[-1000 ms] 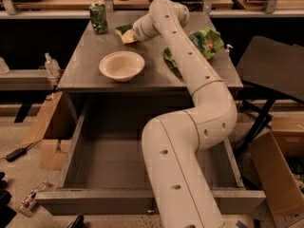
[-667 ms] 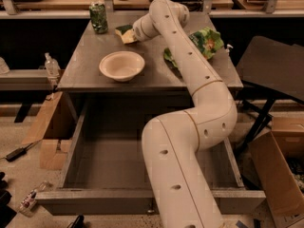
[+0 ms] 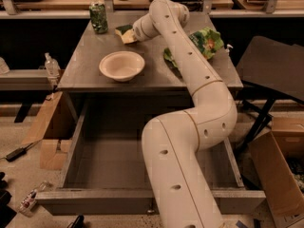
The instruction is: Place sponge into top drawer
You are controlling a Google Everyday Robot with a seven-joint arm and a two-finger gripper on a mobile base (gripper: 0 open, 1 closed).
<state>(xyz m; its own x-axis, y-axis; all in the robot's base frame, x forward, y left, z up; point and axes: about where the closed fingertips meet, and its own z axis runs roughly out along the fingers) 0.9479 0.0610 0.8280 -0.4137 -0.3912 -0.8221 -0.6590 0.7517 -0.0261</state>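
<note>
The claw (image 3: 132, 34) sits at the far end of the bench (image 3: 85, 68), against the sponge (image 3: 122, 34). Whether it is apart or clamped cannot be determined. Over the last second, arm and sponge show no visible displacement; the sponge remains on the bench, near the can (image 3: 99, 17). Assessment: grasp phase, lift not begun. The top drawer (image 3: 95, 201) stands pulled out below, ready to receive.

No text, brand or number can be read, not even on the green can (image 3: 99, 17). The gripper (image 3: 130, 34) is at the sponge (image 3: 122, 32), far back on the table (image 3: 85, 68).
</note>
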